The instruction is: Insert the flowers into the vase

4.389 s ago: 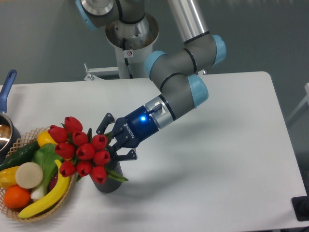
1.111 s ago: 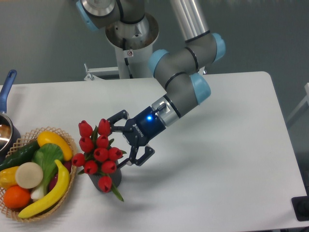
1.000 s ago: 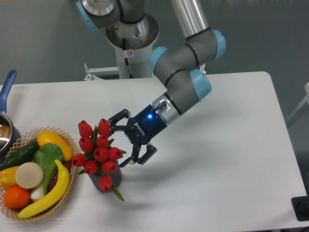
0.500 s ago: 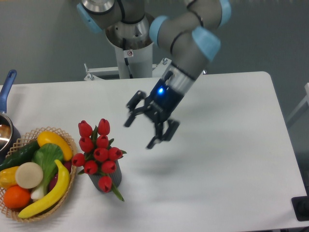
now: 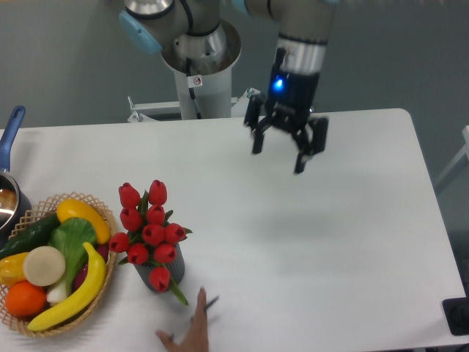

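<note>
Well left of tool (image 5: 278, 152), flowers (image 5: 147, 227) in vase (image 5: 163, 273).

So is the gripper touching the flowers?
Apart. The camera view shows the open gripper high over the far side of the table, with bare tabletop between it and the flowers in the vase.

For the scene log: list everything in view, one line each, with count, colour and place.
flowers: about ten, red with green leaves, standing in the vase
vase: one, dark grey, front left of the table
wicker basket: one, tan, far left, holding mixed fruit and vegetables
pot: one, blue handle, left edge, partly out of frame
table: one, white
person's hand: one, bottom edge, in front of the vase
arm base: one, grey, behind the table
tool: one, dark, open, empty, raised over the table's back
</note>
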### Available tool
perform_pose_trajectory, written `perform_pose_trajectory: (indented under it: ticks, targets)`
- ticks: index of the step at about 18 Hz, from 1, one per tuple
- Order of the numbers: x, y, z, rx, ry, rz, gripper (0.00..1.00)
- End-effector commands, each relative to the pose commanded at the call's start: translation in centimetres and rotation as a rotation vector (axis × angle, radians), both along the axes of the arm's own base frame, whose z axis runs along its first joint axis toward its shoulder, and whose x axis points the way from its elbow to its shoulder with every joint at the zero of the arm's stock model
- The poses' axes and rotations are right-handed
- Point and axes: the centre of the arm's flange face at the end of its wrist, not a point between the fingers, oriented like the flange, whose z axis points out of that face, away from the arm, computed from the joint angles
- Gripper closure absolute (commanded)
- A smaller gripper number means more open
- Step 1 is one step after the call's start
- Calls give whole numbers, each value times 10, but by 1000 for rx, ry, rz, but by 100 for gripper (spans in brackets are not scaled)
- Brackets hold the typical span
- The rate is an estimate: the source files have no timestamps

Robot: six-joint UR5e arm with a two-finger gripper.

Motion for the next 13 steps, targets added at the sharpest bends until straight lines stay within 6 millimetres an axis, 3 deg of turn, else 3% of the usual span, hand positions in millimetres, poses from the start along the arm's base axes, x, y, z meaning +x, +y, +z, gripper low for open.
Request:
perform_pose_trajectory:
  ticks: [4,6,13]
  targets:
    - [1,-23,13,-142,16,-154,0]
    - [-9,-43,16,-228,28,-225,0]
    - [-19,-69,17,-254,26,-259,0]
